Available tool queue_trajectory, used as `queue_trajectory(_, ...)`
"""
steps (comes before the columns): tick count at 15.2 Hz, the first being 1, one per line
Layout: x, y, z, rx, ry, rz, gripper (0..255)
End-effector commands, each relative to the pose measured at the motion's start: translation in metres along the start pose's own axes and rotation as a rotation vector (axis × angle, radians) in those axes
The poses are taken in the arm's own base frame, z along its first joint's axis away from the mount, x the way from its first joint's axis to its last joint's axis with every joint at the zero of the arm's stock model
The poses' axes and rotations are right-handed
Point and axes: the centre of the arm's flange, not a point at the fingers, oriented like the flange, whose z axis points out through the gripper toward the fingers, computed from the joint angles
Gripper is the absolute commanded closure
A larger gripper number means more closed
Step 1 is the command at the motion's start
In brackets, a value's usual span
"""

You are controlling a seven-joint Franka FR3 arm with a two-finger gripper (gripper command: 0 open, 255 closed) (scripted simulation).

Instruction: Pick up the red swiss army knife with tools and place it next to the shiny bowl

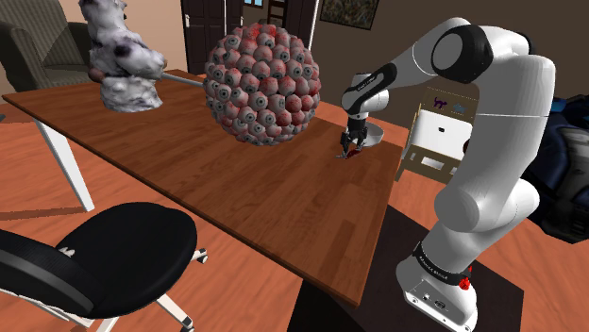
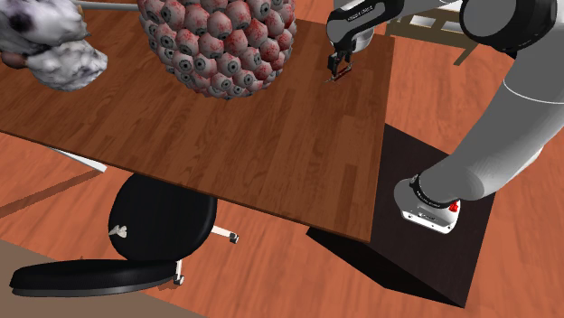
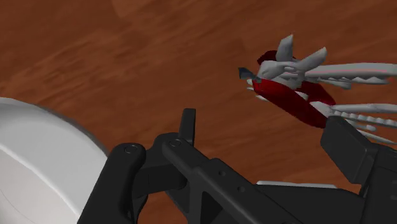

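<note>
Brown wood-grain table (image 1: 236,189) spans the shoulder view from nine o'clock towards five. A white robot arm (image 1: 491,141) rises at four o'clock and reaches to one o'clock. A large ball covered in eyeballs (image 1: 262,85) stands at twelve o'clock, a black office chair (image 1: 123,259) at eight, and a lumpy grey-white statue (image 1: 118,57) at ten. A silvery bowl (image 1: 375,137) sits beside the black gripper (image 1: 354,143). The red knife (image 3: 289,95), its silver tools fanned out, lies on the table at about eight o'clock from the bowl, close to it. The fingers stand apart and clasp nothing; the knife sits near one finger. It seems already placed, so the gripper should probably lift straight up, without snagging the tools or nudging the bowl.
</note>
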Motion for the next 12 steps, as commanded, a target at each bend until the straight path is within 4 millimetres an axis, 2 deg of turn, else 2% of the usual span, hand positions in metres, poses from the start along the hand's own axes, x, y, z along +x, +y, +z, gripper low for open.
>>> queue_trajectory(1, -0.002, -0.009, 0.01, 0.003, -0.017, 0.0, 0)
queue_trajectory(5, -0.001, -0.009, -0.04, 0.003, -0.017, 0.0, 0)
queue_trajectory(12, -0.001, -0.009, -0.04, 0.003, -0.017, 0.0, 0)
